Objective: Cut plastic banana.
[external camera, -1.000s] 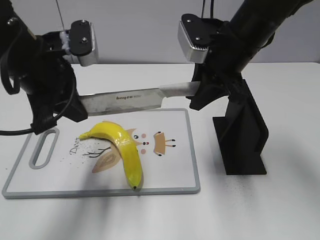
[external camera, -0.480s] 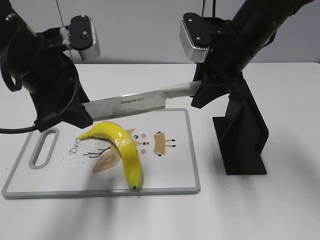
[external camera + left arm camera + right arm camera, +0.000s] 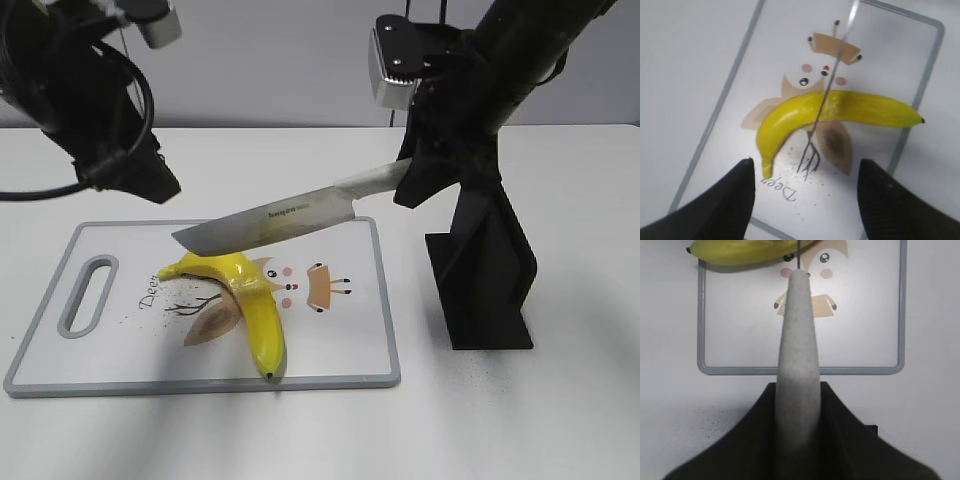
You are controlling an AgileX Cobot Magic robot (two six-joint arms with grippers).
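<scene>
The yellow plastic banana lies whole on the white cutting board, stem to the left. My right gripper is shut on the grey handle of a kitchen knife. The blade slants down to the left, its tip just above the banana's stem end. In the left wrist view the blade shows edge-on as a thin line across the banana. My left gripper is open and empty, raised above the board's back left; its jaws stand wide apart. The banana also shows at the top of the right wrist view.
A black knife stand sits on the white table right of the board, under my right arm. The board has a handle slot at its left end and a printed cartoon deer in the middle.
My left gripper has let go of the blade's tip and moved up and back to the left. The knife has tilted tip-down toward the banana.
</scene>
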